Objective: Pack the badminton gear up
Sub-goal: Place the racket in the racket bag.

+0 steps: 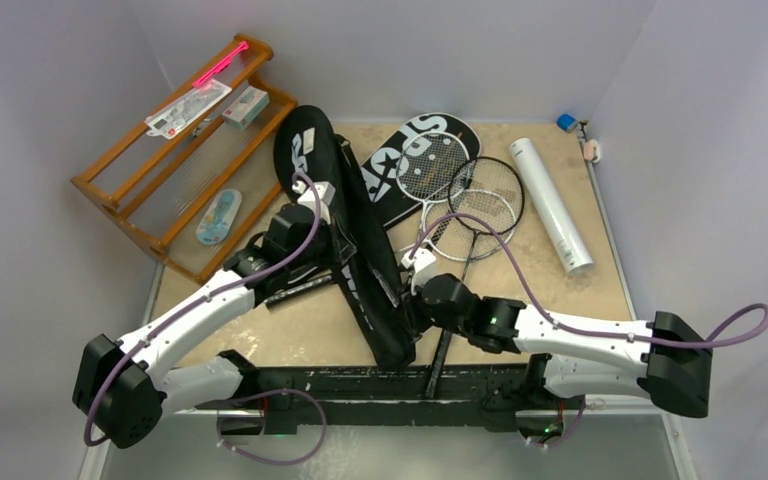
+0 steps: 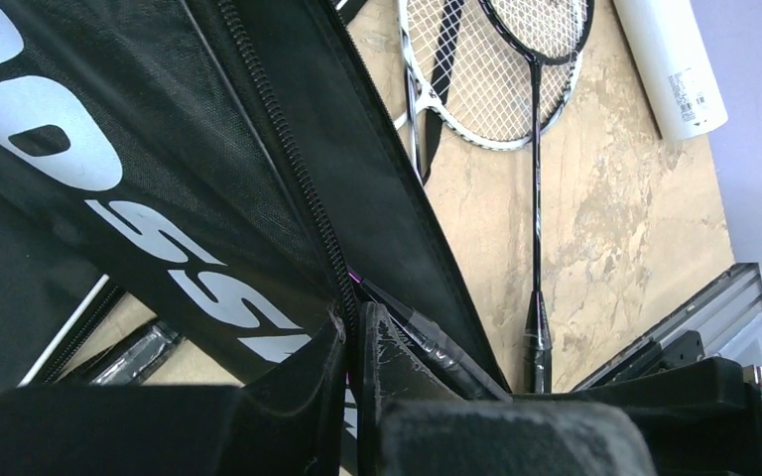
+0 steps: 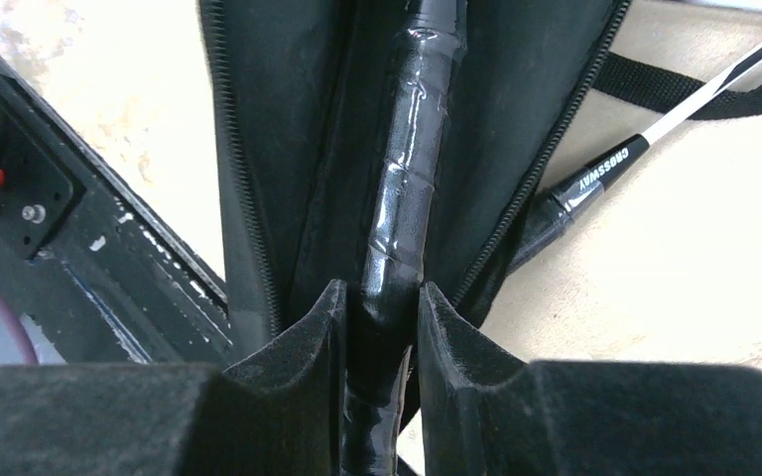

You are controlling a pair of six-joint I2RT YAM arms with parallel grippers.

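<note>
The black CROSSWAY cover (image 1: 352, 215) lies diagonally across the table, its zipper open. My left gripper (image 1: 343, 262) is shut on the cover's zipper edge (image 2: 342, 297). My right gripper (image 1: 412, 288) is shut on the glossy black handle (image 3: 402, 218) of a racket that lies inside the open cover (image 3: 288, 149). The SPORT cover (image 1: 415, 158) lies behind, with three rackets (image 1: 470, 195) on and beside it. They also show in the left wrist view (image 2: 496, 79). The long white tube (image 1: 552, 205) lies at the right. No shuttlecocks are in view.
The orange-brown wooden rack (image 1: 185, 150) with small packets and a pink stick stands at the back left. Another racket's handle (image 1: 295, 292) sticks out from under the cover, lettered CROSSWAY (image 3: 595, 178). A black racket's handle (image 1: 440, 350) reaches the table's near edge.
</note>
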